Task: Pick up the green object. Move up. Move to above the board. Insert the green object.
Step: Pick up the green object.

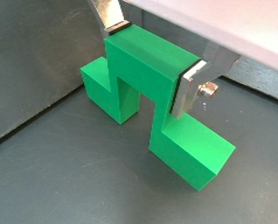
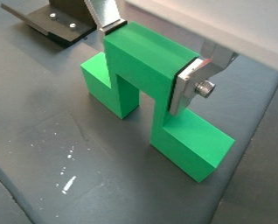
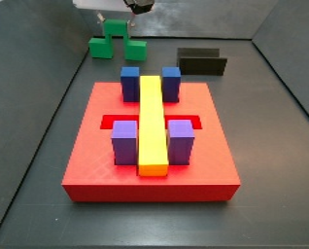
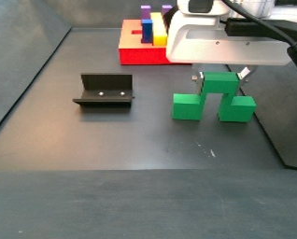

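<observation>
silver finger plates of the gripper (image 1: 151, 59) press on either side of the green object (image 1: 153, 105), so the jaws are narrowed to the width of its taller middle cube and hold it there; both wrist views show a flat plate flush against each side face, one with a round bolt head on it. the green object (image 2: 153, 101) is smooth, matte plastic with sharp square edges: a raised centre block bridging two lower cubes, whose undersides hang just above the dark floor. in a side view the green object (image 4: 215, 97) hangs under the white gripper (image 4: 221, 73) body, with the fixture (image 4: 105, 91), a dark l-shaped bracket, well apart at its 9 o'clock. in a side view the board (image 3: 80, 160), a flat red square block, lies in the middle of the floor; its recessed slots carry blue and purple posts and a long yellow bar (image 3: 151, 122) running down its centre. the green object (image 3: 116, 43) lies beyond the board at about 11 o'clock, and a black block (image 3: 201, 60) at about 1 o'clock.
</observation>
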